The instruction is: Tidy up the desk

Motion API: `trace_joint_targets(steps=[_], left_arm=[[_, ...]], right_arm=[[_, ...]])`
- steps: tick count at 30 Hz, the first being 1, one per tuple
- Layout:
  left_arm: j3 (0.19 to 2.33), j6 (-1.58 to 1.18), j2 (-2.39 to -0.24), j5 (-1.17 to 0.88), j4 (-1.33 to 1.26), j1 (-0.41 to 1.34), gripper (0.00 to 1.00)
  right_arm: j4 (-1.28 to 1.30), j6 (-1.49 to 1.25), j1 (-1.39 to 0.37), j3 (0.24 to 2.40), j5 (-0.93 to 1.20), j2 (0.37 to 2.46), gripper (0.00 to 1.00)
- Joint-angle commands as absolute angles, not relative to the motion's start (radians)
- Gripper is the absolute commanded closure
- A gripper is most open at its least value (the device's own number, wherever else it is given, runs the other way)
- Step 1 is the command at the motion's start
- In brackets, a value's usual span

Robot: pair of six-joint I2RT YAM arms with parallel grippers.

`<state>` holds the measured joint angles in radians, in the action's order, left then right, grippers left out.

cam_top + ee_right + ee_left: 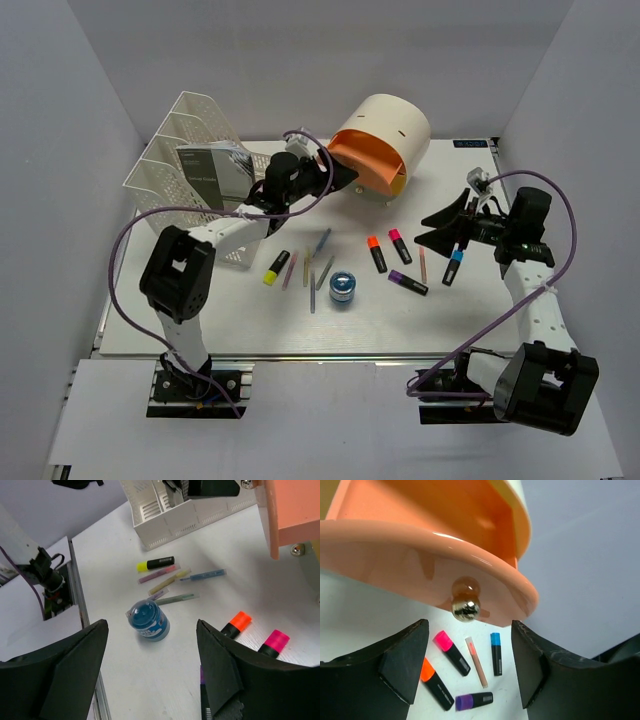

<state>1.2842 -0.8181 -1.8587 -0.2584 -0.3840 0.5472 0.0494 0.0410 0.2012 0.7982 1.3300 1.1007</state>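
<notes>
The white desk carries scattered stationery. My left gripper stands open just in front of the orange drawer of the cream drawer unit. The drawer is pulled out, and its metal knob sits just beyond my left gripper, untouched. My right gripper hovers open over the right side of the desk with nothing between its fingers. To the left of the right gripper lie a blue jar, an orange highlighter and a pink highlighter.
A white mesh file rack holding a dark booklet stands at the back left. A yellow highlighter, several thin pens, a purple highlighter and a blue highlighter lie mid-desk. Grey walls close in the sides.
</notes>
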Motion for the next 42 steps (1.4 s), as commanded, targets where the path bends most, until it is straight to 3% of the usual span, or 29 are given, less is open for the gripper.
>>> trace_joint_targets(steps=[1,3,6,7,9,11,12,13,16,17,21,27,42], left_arm=[[1.252,-0.775,-1.723,-0.266,-0.358,0.543,0.25],[1.230,-0.730,-1.665,-0.249,-0.336,0.543,0.28],[1.197,-0.660,-1.579,-0.222,-0.252,0.543,0.41],[1.180,-0.616,-1.554,-0.225,-0.211,0.543,0.55],[1.158,-0.563,-1.502,-0.227,-0.158,0.543,0.73],[1.126,-0.482,-1.424,-0.232,-0.068,0.543,0.86],[1.118,-0.450,-1.401,-0.227,-0.031,0.543,0.87],[1.109,-0.390,-1.355,-0.227,0.042,0.543,0.87],[1.072,-0.278,-1.272,-0.180,0.145,0.543,0.57],[1.037,-0.258,-1.247,-0.158,0.156,0.543,0.42],[0.908,-0.213,-1.112,-0.017,0.107,0.543,0.22],[0.861,-0.123,-1.002,0.167,0.126,0.543,0.19],[0.868,-0.124,-0.994,0.129,0.129,0.543,0.19]], right_arm=[[0.204,0.242,0.163,0.868,1.296,1.106,0.24],[0.253,0.311,0.132,0.883,1.266,1.106,0.26],[0.336,0.441,0.066,0.911,1.220,1.115,0.30],[0.365,0.471,0.016,0.922,1.204,1.126,0.31],[0.414,0.604,-0.038,0.937,1.142,1.144,0.31],[0.495,0.760,-0.130,0.956,1.065,1.178,0.24],[0.515,0.797,-0.173,0.957,1.039,1.198,0.18],[0.553,0.837,-0.225,0.957,1.013,1.207,0.11],[0.572,0.930,-0.317,0.956,0.934,1.235,0.11],[0.557,0.934,-0.378,0.953,0.893,1.239,0.11],[0.509,0.942,-0.483,0.956,0.793,1.307,0.11],[0.505,0.953,-0.594,1.002,0.689,1.419,0.11],[0.443,0.868,-0.678,1.034,0.578,1.519,0.11]])
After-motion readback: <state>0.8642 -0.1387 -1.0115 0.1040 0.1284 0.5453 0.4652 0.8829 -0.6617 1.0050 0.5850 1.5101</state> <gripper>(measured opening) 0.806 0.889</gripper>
